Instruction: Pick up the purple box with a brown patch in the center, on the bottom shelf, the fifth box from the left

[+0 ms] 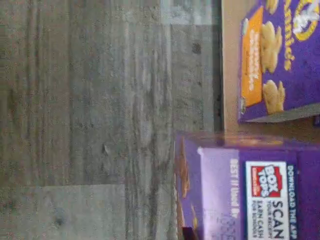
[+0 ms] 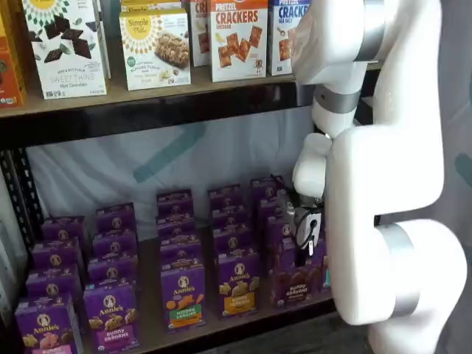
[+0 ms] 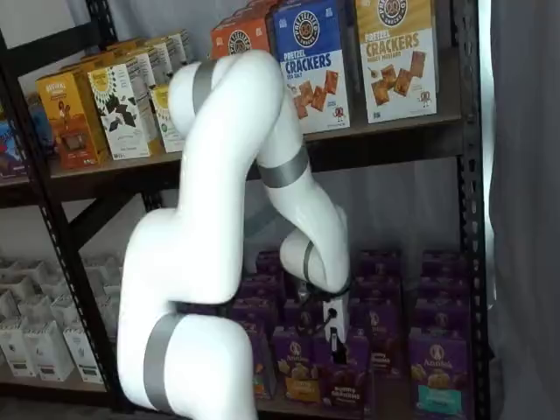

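The purple box with a brown patch [image 2: 296, 284] is at the front right of the bottom shelf, and it also shows in a shelf view [image 3: 347, 378]. My gripper [image 2: 305, 252] comes down onto its top, with the black fingers closed on it; it also shows in a shelf view [image 3: 333, 337]. In the wrist view the box's top flap [image 1: 250, 192], with a Box Tops label, is close to the camera and reaches out past the shelf's front edge over the floor.
Rows of purple Annie's boxes fill the bottom shelf [image 2: 151, 332], among them an orange-patch one [image 2: 183, 295] and a green-patch one [image 2: 238, 289]. The orange-patch box [image 1: 277, 60] stands beside the held one. Cracker boxes [image 2: 237, 38] stand on the upper shelf. Grey wood floor [image 1: 100, 120] lies below.
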Robot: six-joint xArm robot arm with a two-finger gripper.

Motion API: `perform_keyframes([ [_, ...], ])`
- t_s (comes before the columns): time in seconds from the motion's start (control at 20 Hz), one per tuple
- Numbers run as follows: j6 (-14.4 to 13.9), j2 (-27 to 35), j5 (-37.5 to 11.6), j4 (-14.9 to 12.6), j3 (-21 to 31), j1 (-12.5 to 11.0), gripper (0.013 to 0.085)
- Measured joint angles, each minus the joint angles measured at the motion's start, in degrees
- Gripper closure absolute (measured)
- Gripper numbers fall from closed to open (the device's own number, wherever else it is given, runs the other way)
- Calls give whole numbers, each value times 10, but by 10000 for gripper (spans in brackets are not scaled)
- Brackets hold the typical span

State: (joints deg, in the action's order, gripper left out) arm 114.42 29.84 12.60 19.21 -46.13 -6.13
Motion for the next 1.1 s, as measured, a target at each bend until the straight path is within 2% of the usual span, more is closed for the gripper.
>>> perform_keyframes([
  [0.25, -14, -70, -3, -10, 70, 4, 690],
  [0.5, -48, -147, 7, -37, 140, 12, 690],
  [0.9, -61, -275, 49, -27, 226, 29, 690],
  [1.1, -87, -350, 68, -45, 268, 35, 690],
])
